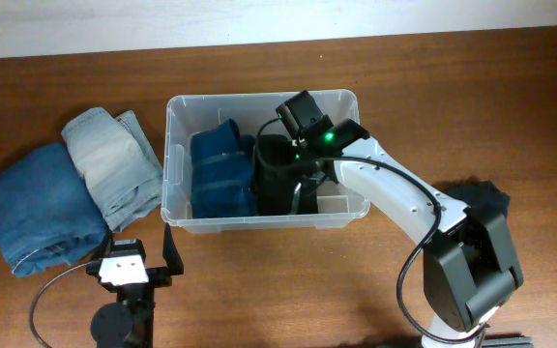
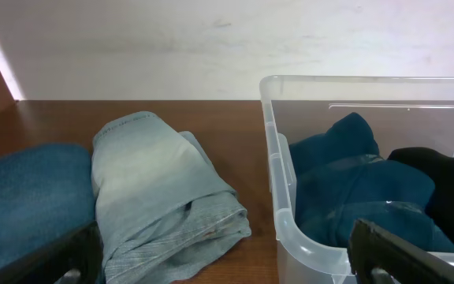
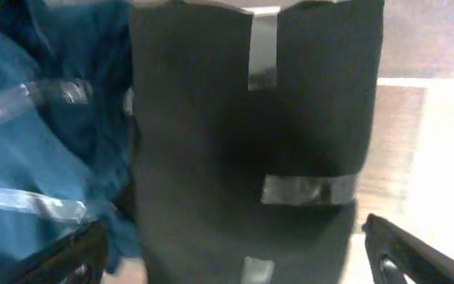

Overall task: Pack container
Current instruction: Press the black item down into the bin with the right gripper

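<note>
Clear plastic container (image 1: 259, 97) holds folded navy cloth (image 1: 220, 174) beside black cloth (image 1: 274, 184); right hand (image 3: 247, 252) splayed above it, left hand (image 1: 136, 256) splayed, empty.

Inside the container (image 1: 174, 184), blue cloth (image 1: 219, 174) and black cloth (image 1: 274, 176) fill its left and middle; only its right end leaves me room to reach in.

Black folded garment (image 3: 251, 158) between wide-apart jaws, blue garment (image 3: 46, 158) at its left.
</note>
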